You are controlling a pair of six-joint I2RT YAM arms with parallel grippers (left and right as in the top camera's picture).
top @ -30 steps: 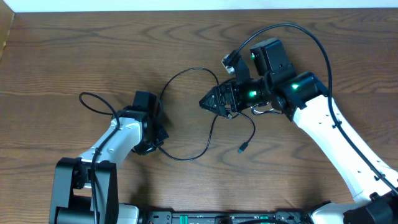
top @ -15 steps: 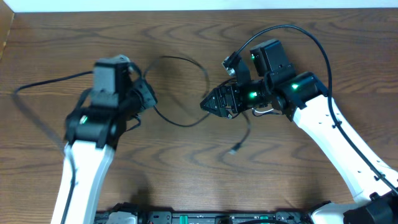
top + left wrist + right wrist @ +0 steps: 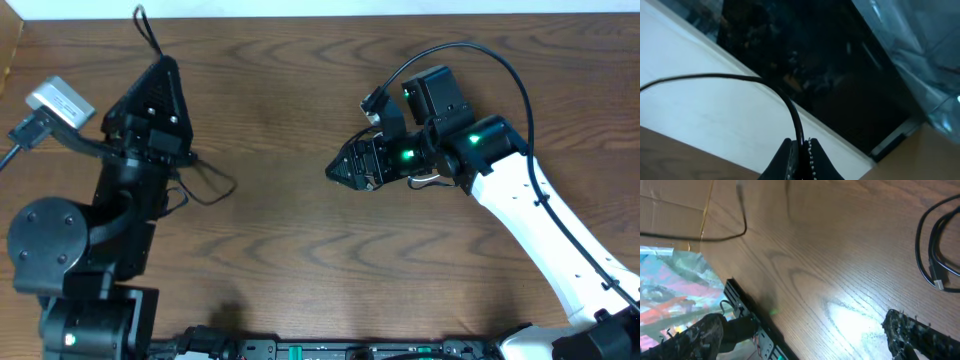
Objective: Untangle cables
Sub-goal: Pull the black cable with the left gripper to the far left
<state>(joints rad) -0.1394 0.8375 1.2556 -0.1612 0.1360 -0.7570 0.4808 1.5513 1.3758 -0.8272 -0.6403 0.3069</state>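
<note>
A limp, light black cable (image 3: 790, 107) is pinched by the closed left gripper (image 3: 799, 150); the right gripper (image 3: 335, 170) is spread wide, empty. Mid-length holds are judged safest.

Dark wood-grain table (image 3: 280, 250), white strip (image 3: 300, 8) along far edge. Left wrist view: white wall (image 3: 705, 115) below a dark glossy pane (image 3: 805, 55). Bright glare patch (image 3: 850, 322) on tabletop.

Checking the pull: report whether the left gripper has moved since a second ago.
Yes. The left gripper has gone from mid-table leftward and away, to near the far edge of the table, shut on a black cable.
</note>
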